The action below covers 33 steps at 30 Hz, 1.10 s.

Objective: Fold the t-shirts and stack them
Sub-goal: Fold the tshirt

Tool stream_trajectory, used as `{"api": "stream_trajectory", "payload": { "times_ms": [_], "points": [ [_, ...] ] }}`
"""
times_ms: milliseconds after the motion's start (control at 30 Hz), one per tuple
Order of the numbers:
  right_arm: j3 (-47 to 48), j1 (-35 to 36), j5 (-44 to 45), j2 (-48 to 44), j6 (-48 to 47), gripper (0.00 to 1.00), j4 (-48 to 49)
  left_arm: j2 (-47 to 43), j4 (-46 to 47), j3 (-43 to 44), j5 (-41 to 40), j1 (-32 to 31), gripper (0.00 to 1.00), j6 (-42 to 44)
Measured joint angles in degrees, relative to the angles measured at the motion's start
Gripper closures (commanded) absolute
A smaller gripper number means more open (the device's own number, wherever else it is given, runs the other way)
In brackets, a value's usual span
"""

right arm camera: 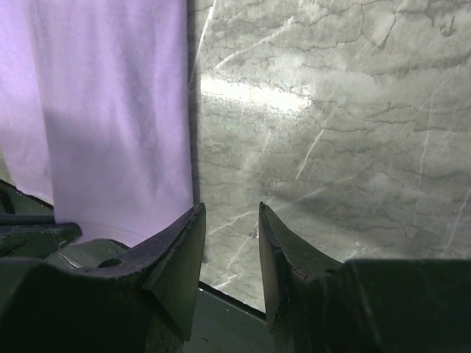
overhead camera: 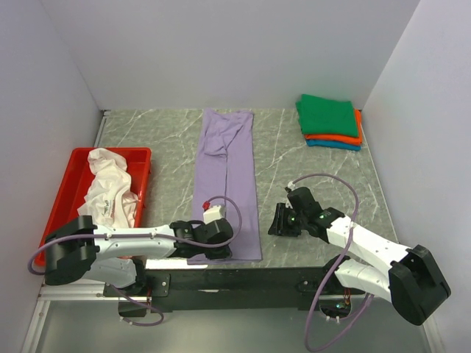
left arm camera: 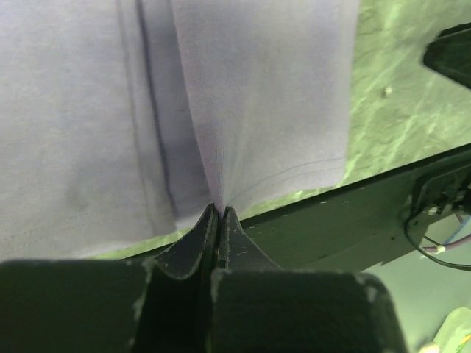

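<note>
A lavender t-shirt (overhead camera: 227, 176) lies folded into a long strip down the middle of the table. My left gripper (overhead camera: 210, 252) is shut on its near hem; in the left wrist view the cloth (left arm camera: 243, 95) puckers into the closed fingertips (left arm camera: 221, 212). My right gripper (overhead camera: 275, 222) stands open just right of the shirt's near right edge, over bare table, with nothing between its fingers (right arm camera: 232, 213); the shirt's edge (right arm camera: 110, 110) runs beside its left finger. A white t-shirt (overhead camera: 110, 190) lies crumpled in the red tray. Green (overhead camera: 327, 115), orange (overhead camera: 346, 137) and teal (overhead camera: 335, 145) t-shirts sit folded in a stack at the back right.
The red tray (overhead camera: 70, 176) stands at the left edge of the grey marble table (overhead camera: 316, 176). White walls close the back and both sides. The black mounting rail (overhead camera: 243, 279) runs along the near edge under the shirt's hem.
</note>
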Motion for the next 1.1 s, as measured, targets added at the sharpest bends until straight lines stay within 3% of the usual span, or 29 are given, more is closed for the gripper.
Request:
{"api": "stream_trajectory", "payload": {
  "times_ms": [300, 567, 867, 1100],
  "points": [
    [-1.0, 0.6, -0.6, 0.3, 0.5, 0.58, 1.0, -0.5, 2.3, -5.9, 0.6, -0.1, 0.99, -2.8],
    [-1.1, 1.6, -1.6, 0.4, 1.7, 0.57, 1.4, 0.4, 4.4, -5.9, 1.4, -0.2, 0.98, -3.0],
    [-3.8, 3.8, -6.0, -0.3, 5.2, 0.57, 2.9, -6.3, -1.8, -5.6, 1.9, -0.3, 0.58, -2.3],
    [-7.2, 7.5, -8.5, -0.9, 9.9, 0.58, 5.6, -17.4, -10.2, -5.0, 0.9, -0.7, 0.54, -4.0]
  ]
}}
